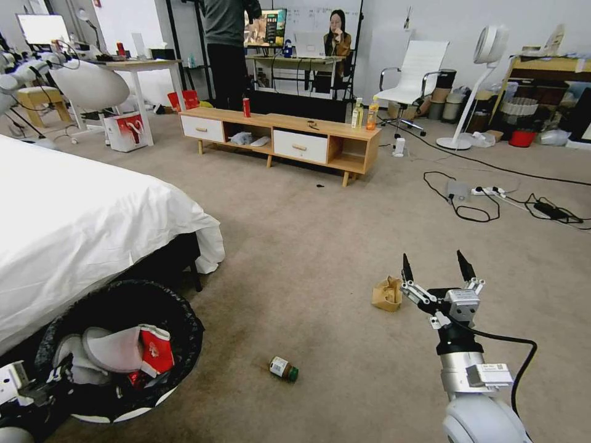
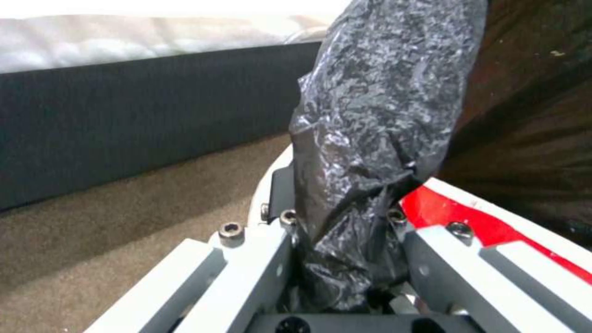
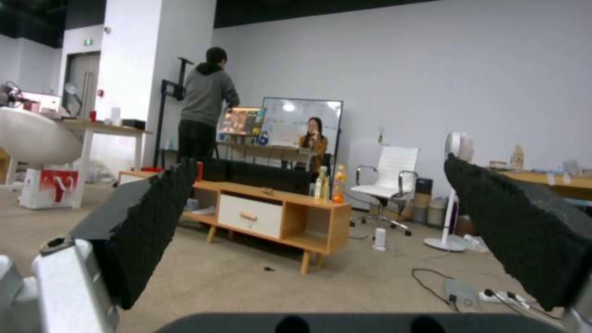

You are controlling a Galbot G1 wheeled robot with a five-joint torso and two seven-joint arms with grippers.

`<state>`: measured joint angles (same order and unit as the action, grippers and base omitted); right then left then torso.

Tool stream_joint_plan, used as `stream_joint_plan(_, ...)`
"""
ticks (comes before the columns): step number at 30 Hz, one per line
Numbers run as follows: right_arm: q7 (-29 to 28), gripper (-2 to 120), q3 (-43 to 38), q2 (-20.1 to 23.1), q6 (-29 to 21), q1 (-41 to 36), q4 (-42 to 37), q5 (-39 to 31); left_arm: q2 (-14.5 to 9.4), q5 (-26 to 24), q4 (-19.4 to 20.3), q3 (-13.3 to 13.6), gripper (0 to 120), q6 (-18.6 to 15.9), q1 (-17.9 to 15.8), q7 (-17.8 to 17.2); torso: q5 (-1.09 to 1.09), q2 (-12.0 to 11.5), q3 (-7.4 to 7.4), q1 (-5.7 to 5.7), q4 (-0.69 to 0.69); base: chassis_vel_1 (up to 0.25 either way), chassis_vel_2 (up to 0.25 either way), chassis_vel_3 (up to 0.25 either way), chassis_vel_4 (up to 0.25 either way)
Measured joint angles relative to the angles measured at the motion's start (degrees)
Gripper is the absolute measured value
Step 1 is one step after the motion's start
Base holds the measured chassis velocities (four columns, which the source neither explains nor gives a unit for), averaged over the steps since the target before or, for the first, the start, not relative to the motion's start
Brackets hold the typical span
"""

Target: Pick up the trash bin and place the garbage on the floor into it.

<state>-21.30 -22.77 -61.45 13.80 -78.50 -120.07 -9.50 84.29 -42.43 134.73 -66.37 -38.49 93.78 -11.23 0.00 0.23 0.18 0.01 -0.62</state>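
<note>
I have the trash bin low at about 8 o'clock in my head view, its black liner rolled over a round white rim, with a red-and-white crushed carton and pale crumpled pieces already lying inside it. The left gripper sits at the bin's near-left edge; through the left wrist camera I see the left gripper with its jaws pinched on the bagged rim, black plastic bunched between them and a strip of red on the bin's outer wall. The bin's far-left side stands just beside the dark base of the bed, whose white sheet overhangs at 9 to 10 o'clock, so that side is tight. On the floor, a small green-capped bottle lies on its side at about 6 o'clock, a little to the bin's right and apart from it. A tan paper bag sits farther out toward 4 o'clock, just beside the near finger of my right gripper. That gripper hangs above the carpet with its two black fingers spread wide and nothing between them; the right wrist view shows the same wide gap. From 11 to 1 o'clock the carpet runs open up to a low wooden TV cabinet. At 2 to 3 o'clock, black cables and a power strip trail across the floor, well apart from the garbage.
</note>
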Motion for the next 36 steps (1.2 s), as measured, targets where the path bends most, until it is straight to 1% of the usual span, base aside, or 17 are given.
stream_joint_plan(10, 0.12, 100, -0.46, 0.15, 0.0, -0.5, 0.01, 0.28, 0.03, 0.16, 0.09, 0.25, 5, 0.0, 0.03, 0.16, 0.0, 0.0, -0.01, 0.0, 0.0, 0.0, 0.0, 0.0, 0.0)
stream_joint_plan(23, -0.47, 100, -0.07, 0.11, 0.56, -0.4, 0.33, 0.83, 0.04, 0.14, 0.38, 0.23, 5, 0.05, 0.26, 0.24, 0.0, 0.0, 0.02, 0.0, 0.0, -0.099, 0.104, 0.104, -0.1)
stream_joint_plan(32, 0.05, 100, 0.62, 0.73, 0.65, 0.19, 0.74, 0.13, 0.05, 0.11, 0.56, 0.19, 5, 0.05, 0.36, 0.28, 0.0, 0.0, -0.01, 0.0, 0.0, -0.003, 0.006, 0.001, -0.002)
stream_joint_plan(35, -0.14, 100, 1.15, 1.64, -0.59, 0.63, 0.55, -1.15, -0.03, 0.06, 0.59, 0.05, 5, 0.06, 0.4, 0.29, 0.01, 0.0, 0.0, 0.0, 0.0, 0.0, 0.0, 0.0, 0.0)
stream_joint_plan(36, -0.51, 100, 1.58, 2.38, -2.05, 0.9, 0.1, -2.33, -0.06, 0.04, 0.61, 0.04, 5, 0.06, 0.42, 0.3, 0.01, 0.0, 0.0, 0.0, 0.0, 0.0, 0.0, 0.0, 0.0)
